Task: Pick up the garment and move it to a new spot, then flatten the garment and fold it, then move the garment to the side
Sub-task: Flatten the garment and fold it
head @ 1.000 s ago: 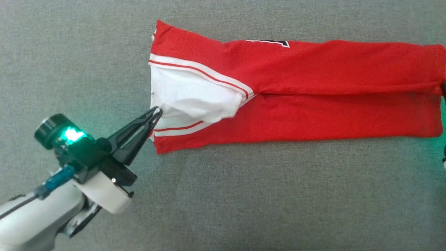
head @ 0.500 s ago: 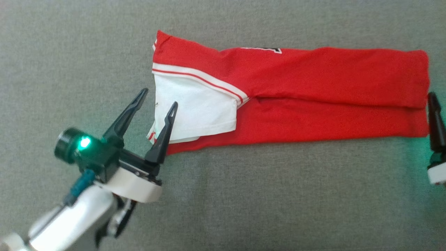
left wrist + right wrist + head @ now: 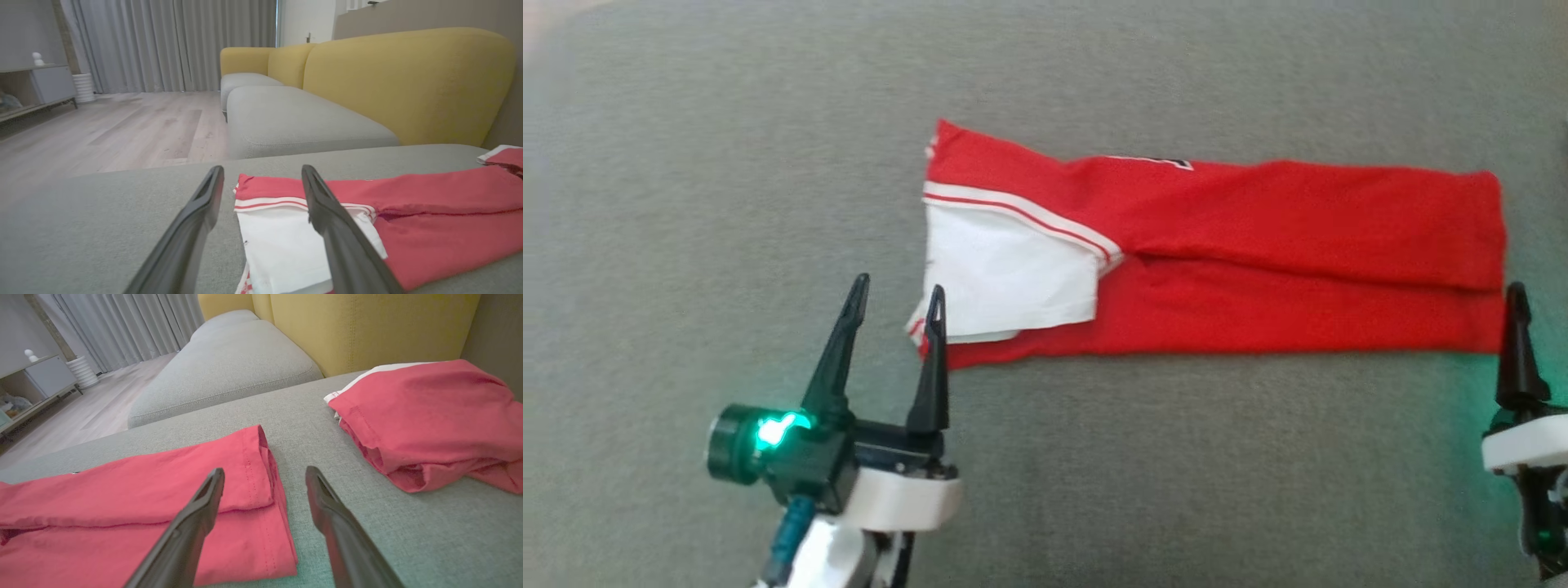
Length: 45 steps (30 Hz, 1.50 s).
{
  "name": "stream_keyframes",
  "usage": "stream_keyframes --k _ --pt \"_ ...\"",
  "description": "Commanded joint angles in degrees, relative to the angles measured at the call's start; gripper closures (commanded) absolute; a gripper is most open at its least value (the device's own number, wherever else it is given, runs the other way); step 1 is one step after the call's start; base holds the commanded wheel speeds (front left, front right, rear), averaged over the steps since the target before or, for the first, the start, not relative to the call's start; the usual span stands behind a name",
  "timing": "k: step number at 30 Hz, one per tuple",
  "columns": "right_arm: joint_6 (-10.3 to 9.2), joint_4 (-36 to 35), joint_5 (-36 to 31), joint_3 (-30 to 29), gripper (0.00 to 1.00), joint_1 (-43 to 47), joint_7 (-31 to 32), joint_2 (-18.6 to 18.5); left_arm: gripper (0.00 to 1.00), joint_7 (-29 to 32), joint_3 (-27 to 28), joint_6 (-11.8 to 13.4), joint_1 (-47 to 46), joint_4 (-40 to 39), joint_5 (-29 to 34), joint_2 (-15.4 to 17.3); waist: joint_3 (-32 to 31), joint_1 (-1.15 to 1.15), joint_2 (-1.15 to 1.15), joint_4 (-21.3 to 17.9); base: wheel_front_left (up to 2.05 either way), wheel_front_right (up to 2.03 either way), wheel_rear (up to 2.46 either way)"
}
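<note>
The garment is a red jersey with a white sleeve and white stripes, folded into a long strip lying flat across the grey cushion. My left gripper is open just off the garment's left end, its right finger close to the white sleeve corner, holding nothing. In the left wrist view the garment lies beyond the spread fingers. My right gripper is open above the garment's right end, empty. One of its fingers rises at the head view's right edge.
A second red garment lies bunched on the cushion to the right of the strip. Behind stand a yellow sofa back and another grey seat. Wooden floor, curtains and a low cabinet lie beyond.
Both grippers have opened and let go of the garment's ends, then drawn back toward me. The garment has settled flat. The head camera has also shifted.
</note>
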Motion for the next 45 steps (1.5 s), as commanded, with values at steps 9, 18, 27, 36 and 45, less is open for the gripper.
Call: stream_keyframes --k 9,18,27,36,45 --pt "0.37 6.48 -3.67 -5.65 0.0 -5.79 6.54 0.25 0.0 -0.53 5.86 -6.39 4.43 -1.86 9.0 -7.04 -1.94 0.01 0.0 5.85 0.0 0.0 0.0" --pt "0.37 16.02 -6.06 -9.78 0.0 -10.1 14.37 2.77 0.0 -0.53 9.23 -10.37 5.35 -1.55 13.57 -10.37 -1.24 0.01 0.0 7.38 0.0 0.0 0.0" --pt "0.37 13.55 -5.39 -12.45 0.4 -8.44 13.92 4.33 0.0 -0.53 11.96 -12.32 6.44 -1.95 15.07 -12.11 -1.06 0.01 0.0 6.33 0.0 0.0 0.0" --pt "0.37 12.59 -4.23 -8.55 1.0 -9.4 16.45 3.26 0.0 -0.53 13.43 -14.07 6.3 -1.87 16.62 -13.11 -0.92 0.01 0.0 5.21 0.0 0.0 0.0" --pt "0.37 9.34 -5.03 -11.73 1.0 -9.74 13.39 -3.18 0.0 -0.53 14.66 -14.99 6.65 -1.92 17.06 -13.66 -0.95 0.01 0.0 3.84 0.0 0.0 0.0"
